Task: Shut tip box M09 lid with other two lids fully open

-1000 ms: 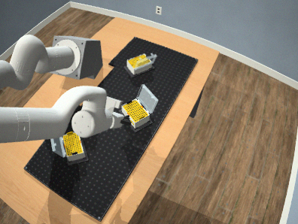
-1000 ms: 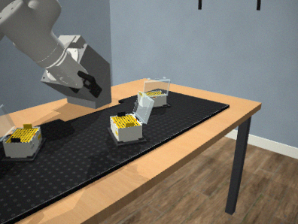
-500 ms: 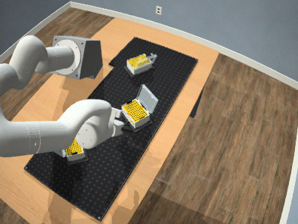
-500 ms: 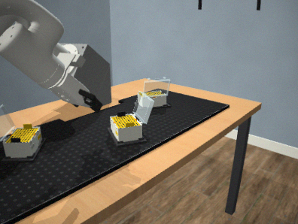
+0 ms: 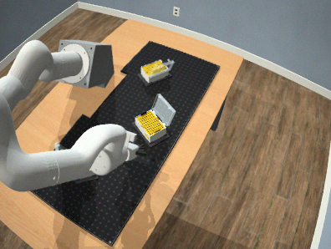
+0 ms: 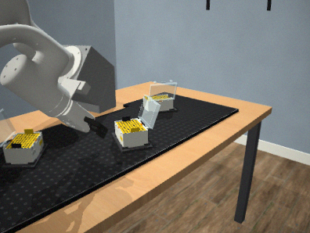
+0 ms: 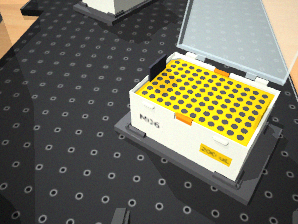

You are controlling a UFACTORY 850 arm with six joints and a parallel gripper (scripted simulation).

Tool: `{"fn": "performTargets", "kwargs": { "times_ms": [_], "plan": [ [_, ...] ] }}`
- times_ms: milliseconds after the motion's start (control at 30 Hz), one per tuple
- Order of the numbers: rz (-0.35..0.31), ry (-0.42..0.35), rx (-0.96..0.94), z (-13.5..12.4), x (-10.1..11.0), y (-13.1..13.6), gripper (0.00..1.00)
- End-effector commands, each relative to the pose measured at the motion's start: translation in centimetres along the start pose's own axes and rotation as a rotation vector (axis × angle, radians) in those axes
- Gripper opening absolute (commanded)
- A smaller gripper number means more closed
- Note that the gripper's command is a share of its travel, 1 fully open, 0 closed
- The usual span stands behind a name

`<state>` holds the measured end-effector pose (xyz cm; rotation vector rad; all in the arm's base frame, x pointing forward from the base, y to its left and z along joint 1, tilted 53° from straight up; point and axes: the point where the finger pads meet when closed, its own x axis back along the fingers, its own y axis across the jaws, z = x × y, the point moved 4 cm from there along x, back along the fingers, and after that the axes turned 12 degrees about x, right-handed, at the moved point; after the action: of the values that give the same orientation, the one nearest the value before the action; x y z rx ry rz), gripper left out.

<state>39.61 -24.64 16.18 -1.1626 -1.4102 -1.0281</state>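
Tip box on middle plate (image 7: pixel 200 117): sticker reads roughly M06, lid (image 7: pixel 235 35) raised, sits between holder plate (image 7: pixel 260 160) locators | gripper (image 6: pixel 97 127): jaws closed, empty, low beside that box's front | far box (image 5: pixel 155 70): lid open | left box (image 6: pixel 23 146): lid open

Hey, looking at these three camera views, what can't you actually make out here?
- Top view: the left tip box is hidden under the arm.
- Wrist view: the sticker on the middle box is too blurred to read surely.
- Exterior view: the far box sits behind its clear lid; no ID shows.
- Wrist view: the hand is cut off by the bottom edge.
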Motion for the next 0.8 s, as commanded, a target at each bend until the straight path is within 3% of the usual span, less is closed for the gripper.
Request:
{"fn": "performTargets", "kwargs": {
  "times_ms": [0,233,767],
  "plan": [
    [0.0,-0.001,0.0,-1.6,-1.7,-0.3,1.0],
    [0.0,-0.001,0.0,-4.1,-4.1,-0.8,1.0],
    [0.0,-0.001,0.0,-4.1,-4.1,-0.8,1.0]
  ]
}}
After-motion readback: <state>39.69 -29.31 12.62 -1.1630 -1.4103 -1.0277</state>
